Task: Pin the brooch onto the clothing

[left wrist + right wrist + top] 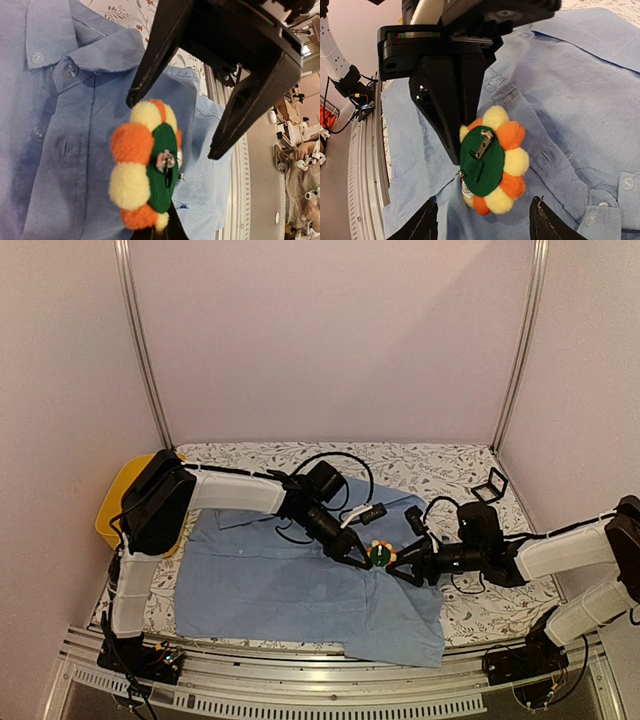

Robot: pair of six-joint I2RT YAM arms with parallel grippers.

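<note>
Floral tablecloth (440, 465) bears the shirt (570, 100); above it the left tool (456, 152) pinches the brooch (492, 167), right tool (485, 202) spread apart.

From overhead the brooch (381, 554) is too small for detail; the left arm (240, 490) hides most of the yellow basket (111, 502).

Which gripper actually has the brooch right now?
The left gripper: its jaws are shut on the edge of the brooch. The right gripper has its jaws open beside the brooch, gripping nothing.
</note>
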